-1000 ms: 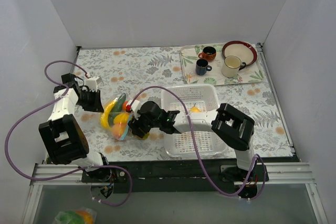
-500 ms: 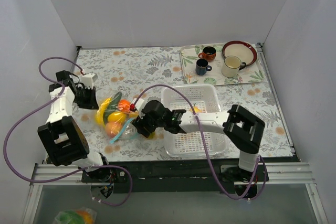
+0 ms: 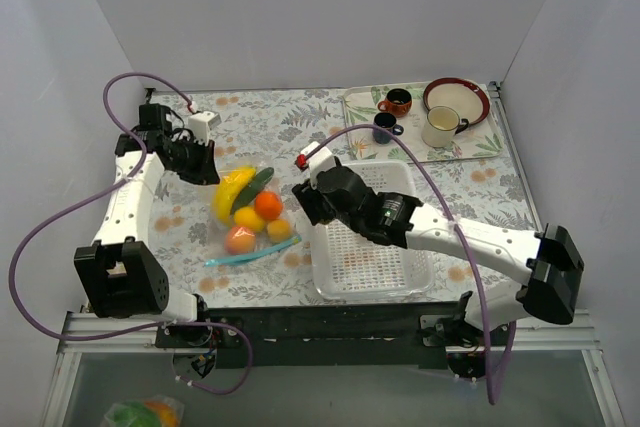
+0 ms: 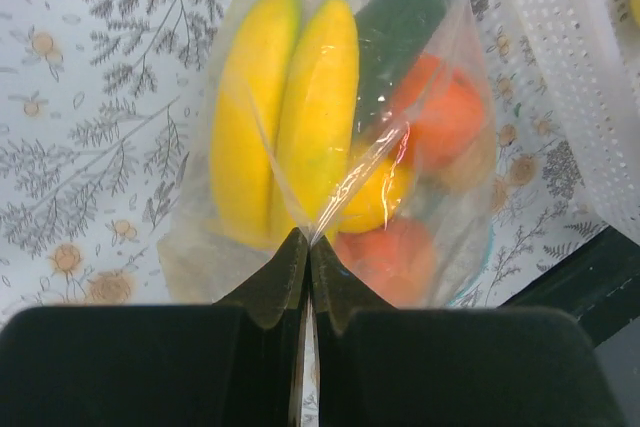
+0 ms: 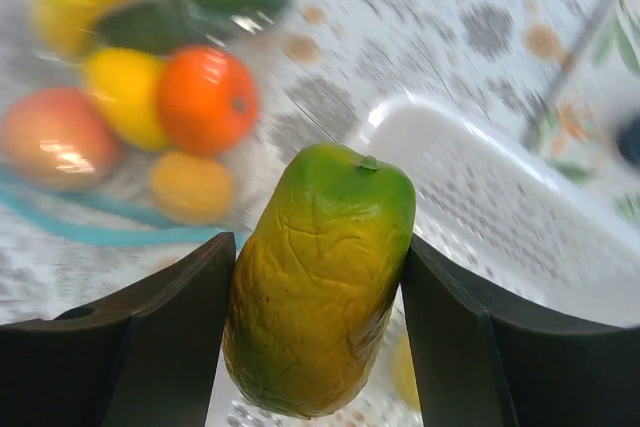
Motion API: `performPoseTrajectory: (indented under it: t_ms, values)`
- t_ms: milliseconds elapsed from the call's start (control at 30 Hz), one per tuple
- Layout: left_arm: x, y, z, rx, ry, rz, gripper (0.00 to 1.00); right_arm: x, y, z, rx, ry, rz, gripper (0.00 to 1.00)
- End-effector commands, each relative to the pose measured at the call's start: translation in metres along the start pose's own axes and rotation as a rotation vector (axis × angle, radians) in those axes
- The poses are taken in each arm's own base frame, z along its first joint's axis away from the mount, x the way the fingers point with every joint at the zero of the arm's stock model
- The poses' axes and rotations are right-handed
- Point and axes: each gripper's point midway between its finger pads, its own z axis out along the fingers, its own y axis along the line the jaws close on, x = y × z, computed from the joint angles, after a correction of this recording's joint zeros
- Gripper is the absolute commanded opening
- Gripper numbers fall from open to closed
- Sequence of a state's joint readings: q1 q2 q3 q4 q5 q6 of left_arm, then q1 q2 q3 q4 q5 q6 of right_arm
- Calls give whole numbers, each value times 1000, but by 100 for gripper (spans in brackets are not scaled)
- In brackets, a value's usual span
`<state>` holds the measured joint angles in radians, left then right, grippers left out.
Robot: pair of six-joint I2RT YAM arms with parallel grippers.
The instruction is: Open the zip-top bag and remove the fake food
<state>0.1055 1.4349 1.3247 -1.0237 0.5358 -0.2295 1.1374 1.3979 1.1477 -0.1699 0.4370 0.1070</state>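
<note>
Your right fingers (image 5: 150, 347) clamp a green-yellow fruit (image 5: 320, 277), with the white basket (image 5: 470, 187) just beyond them. Go over its middle, then let go. Your left fingers (image 4: 270, 292) pinch the far end of the zip-top bag (image 4: 450, 67); hold tight.

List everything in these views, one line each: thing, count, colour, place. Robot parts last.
Bag: one, clear with blue zip strip, left of basket.
Bananas: two, yellow, in bag.
Cucumber: one, dark green, in bag.
Round fruits: four, orange, yellow and reddish, in bag.
Oblong fruit: one, green-yellow, in right claw.
Basket: one, white, perforated, centre-right.
Tray: one, leaf-patterned, far right.
Mugs: three, brown, dark blue and cream, on tray.
Plate: one, red-rimmed, on tray.
Left claw: pinching bag.
Right claw: shut on oblong fruit, by basket's left edge.
</note>
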Motion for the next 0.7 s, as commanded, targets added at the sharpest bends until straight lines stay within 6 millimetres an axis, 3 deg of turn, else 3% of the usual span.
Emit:
performPoseTrajectory:
  t_ms: [0,67,167,200,233,367,467,500,567,600,667]
  values:
    - [21,9,-7,-97,24,-10,0,96,-68,-7,334,321,-42,4]
    - [37,25,-4,-188,60,-17,0,112,-79,-14,402,374,-39,17]
    - [43,45,3,-282,65,-19,0,113,-84,-17,443,372,-31,51]
    - [45,54,5,-317,75,-25,0,108,-85,-18,450,358,-24,82]
    - [47,55,6,-322,81,-37,0,105,-85,-17,448,348,-21,98]
    - [56,58,13,-330,101,-55,0,64,-66,-11,368,225,-32,98]
    - [63,64,16,-356,115,-57,0,36,-24,-14,216,125,-106,98]
    - [67,65,18,-359,123,-58,0,26,3,-15,130,77,-116,98]
    - [73,68,19,-378,136,-55,0,20,27,-16,54,55,-156,99]
    - [78,68,21,-379,145,-57,0,18,50,-17,-16,55,-176,99]
    - [81,68,21,-384,149,-56,0,22,70,-16,-83,68,-210,99]
